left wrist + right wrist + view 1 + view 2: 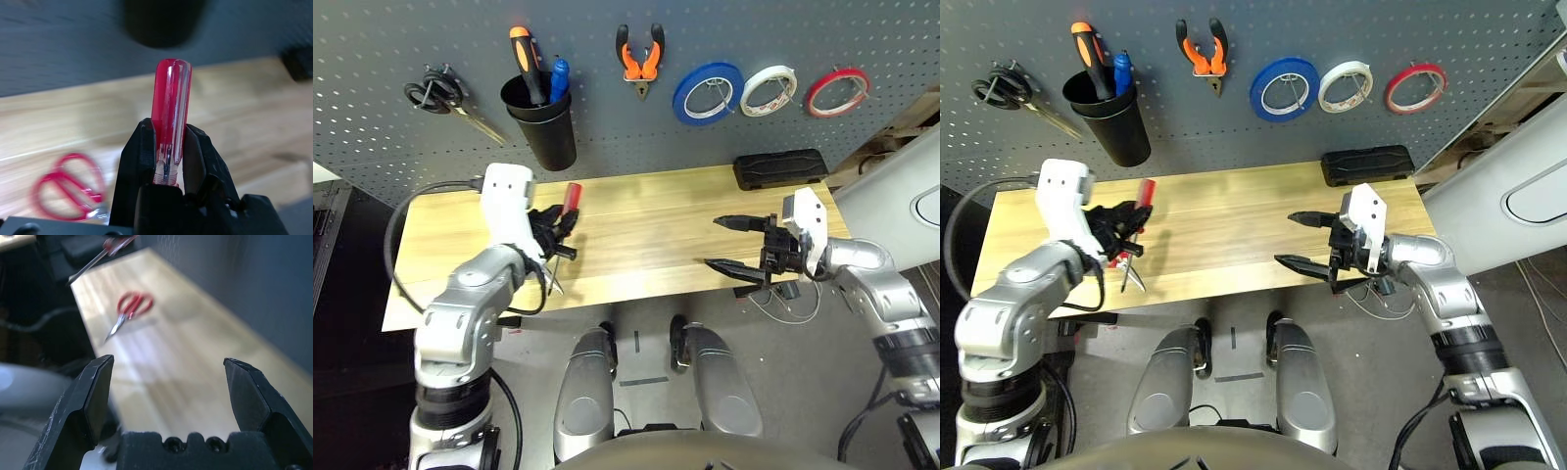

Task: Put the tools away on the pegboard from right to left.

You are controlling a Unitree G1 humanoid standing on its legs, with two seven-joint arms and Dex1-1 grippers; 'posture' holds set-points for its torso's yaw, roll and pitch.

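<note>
Pegboard [607, 147]: one, dark grey, dotted with small holes, behind one wooden table [646, 225].
Tape rings: three, hung in a row; from the right, one red ring [812, 97], one white ring [748, 97], one blue ring [680, 101].
Pliers [651, 68]: one pair, orange and black, hung left of the blue ring, handles up.
Cup [548, 137]: one, black, left of the pliers, two tools standing in it: one orange and black handle [522, 49], one blue tool [560, 78].
Black scissors [440, 93]: one pair, hung at the far left, blades slanting down towards the cup.
Case [781, 170]: one, black, on the table's back edge near the right end.
Screwdriver [171, 107]: one, red handle, tilted with the handle up, held over the table's left part.
Red scissors [131, 311]: one pair, lying on the table's left part.
Left gripper [167, 127]: two fingers pinching the screwdriver's handle.
Right gripper [168, 360]: two fingers spread wide, nothing between them, over the table's right part.
</note>
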